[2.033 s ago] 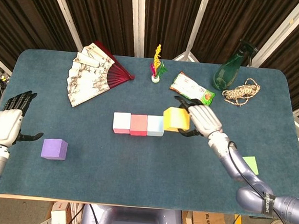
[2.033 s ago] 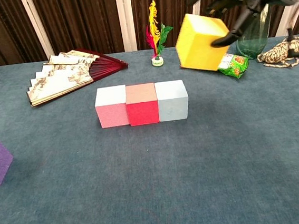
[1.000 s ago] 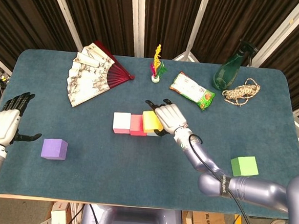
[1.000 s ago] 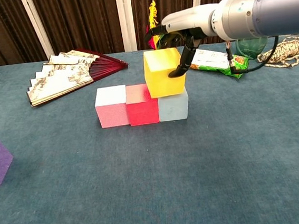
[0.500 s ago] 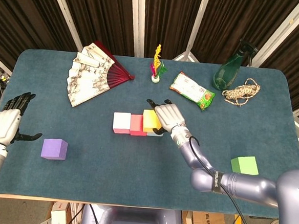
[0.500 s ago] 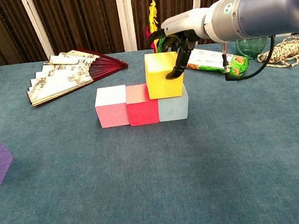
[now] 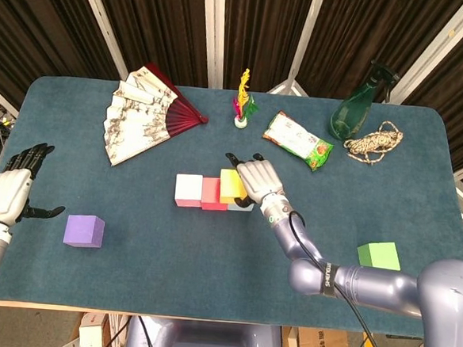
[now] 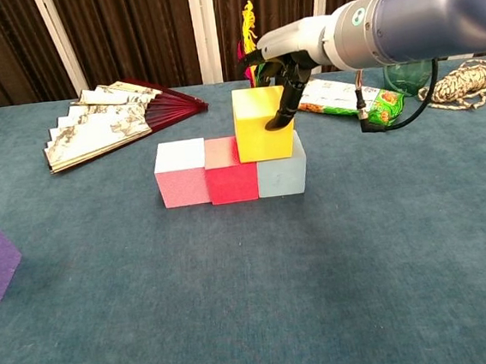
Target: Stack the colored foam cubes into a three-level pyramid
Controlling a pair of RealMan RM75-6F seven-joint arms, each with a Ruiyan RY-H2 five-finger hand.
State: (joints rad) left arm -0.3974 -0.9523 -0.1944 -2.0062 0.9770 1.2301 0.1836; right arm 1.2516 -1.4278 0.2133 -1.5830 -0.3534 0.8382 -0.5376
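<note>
Head view: we have open blue cloth on the table along the near edge, between the purple cube near the left edge and the green cube near the right edge; the fan, feather toy, snack bag, green bottle and rope crowd the far side. Base row of pink cube, red cube and light blue cube sits mid-table, faces touching. Versus half a second ago, the yellow cube has nudged slightly left and now straddles the red/blue seam. Our right hand still grips it, fingers curled down over its right and back faces. Left hand hovers at the left table edge, fingers spread, holding nothing, well apart from the purple cube.
</note>
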